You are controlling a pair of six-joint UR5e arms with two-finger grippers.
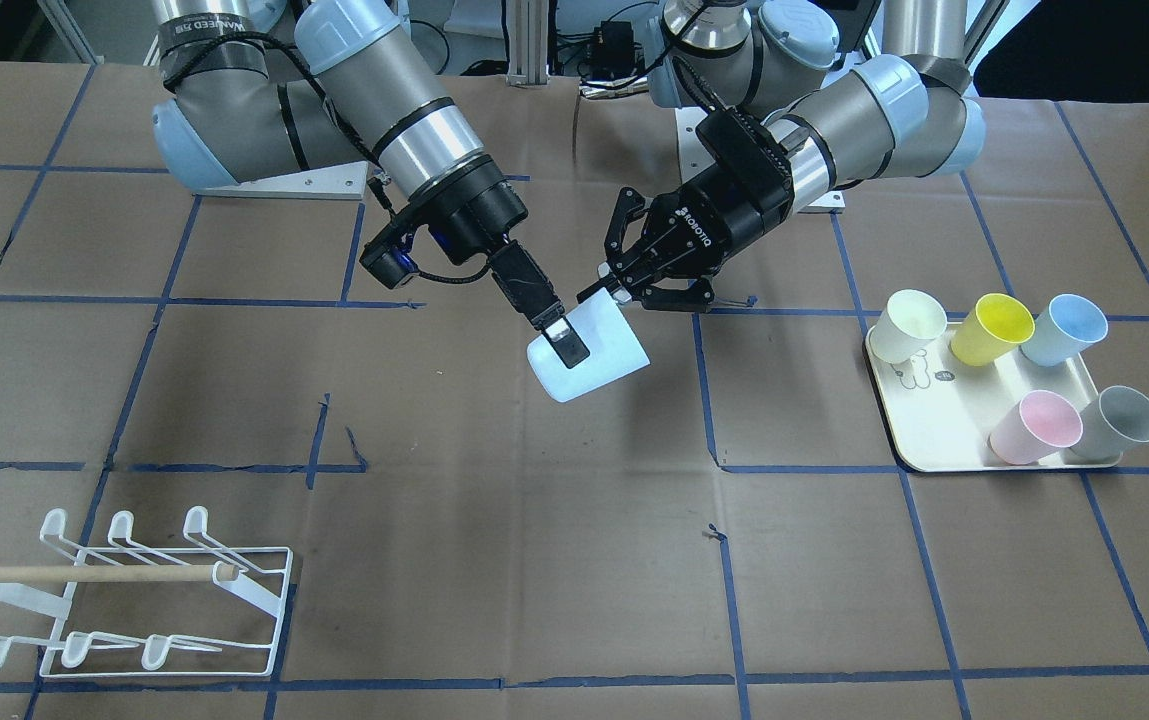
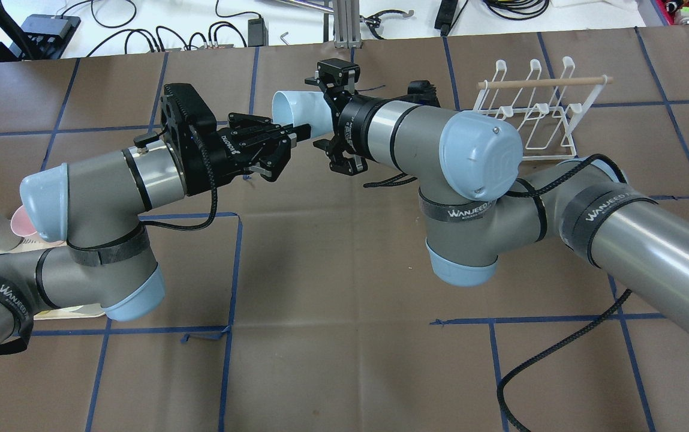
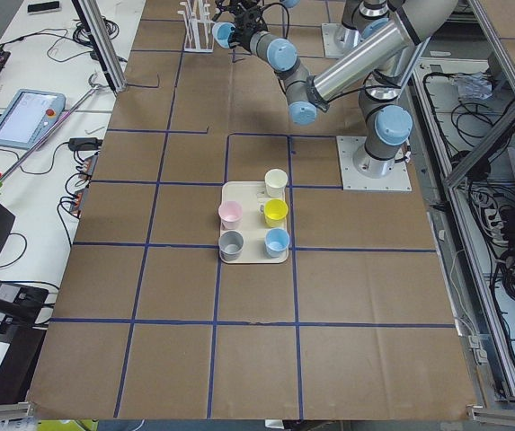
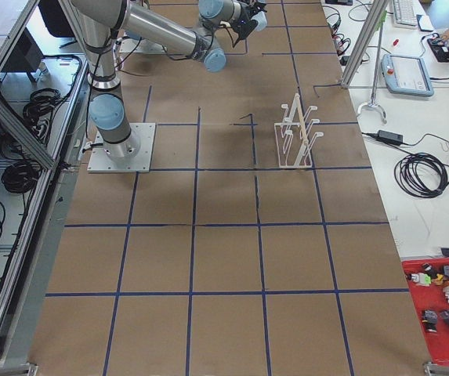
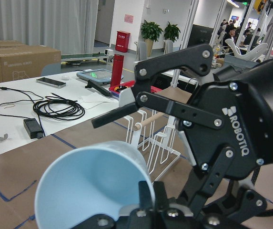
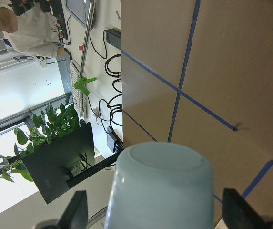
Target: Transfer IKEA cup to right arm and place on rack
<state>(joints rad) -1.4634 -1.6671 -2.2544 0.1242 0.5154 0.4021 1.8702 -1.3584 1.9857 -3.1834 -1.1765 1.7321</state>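
Observation:
A pale blue cup (image 1: 599,355) hangs in mid-air over the table's middle, tilted on its side. My left gripper (image 1: 617,292) is shut on its rim, with one finger inside the mouth, as the left wrist view shows (image 5: 88,186). My right gripper (image 1: 569,345) is open and straddles the cup's closed end. In the right wrist view the cup's base (image 6: 160,186) sits between the two fingers (image 6: 76,210), which stand apart from its sides. The white wire rack (image 1: 134,590) with its wooden dowel stands far off on the right arm's side and holds nothing.
A cream tray (image 1: 944,440) on the left arm's side holds several cups: cream, yellow, blue, pink, grey. Blue tape lines grid the brown table cover. Both arm bases stand at the table's back edge.

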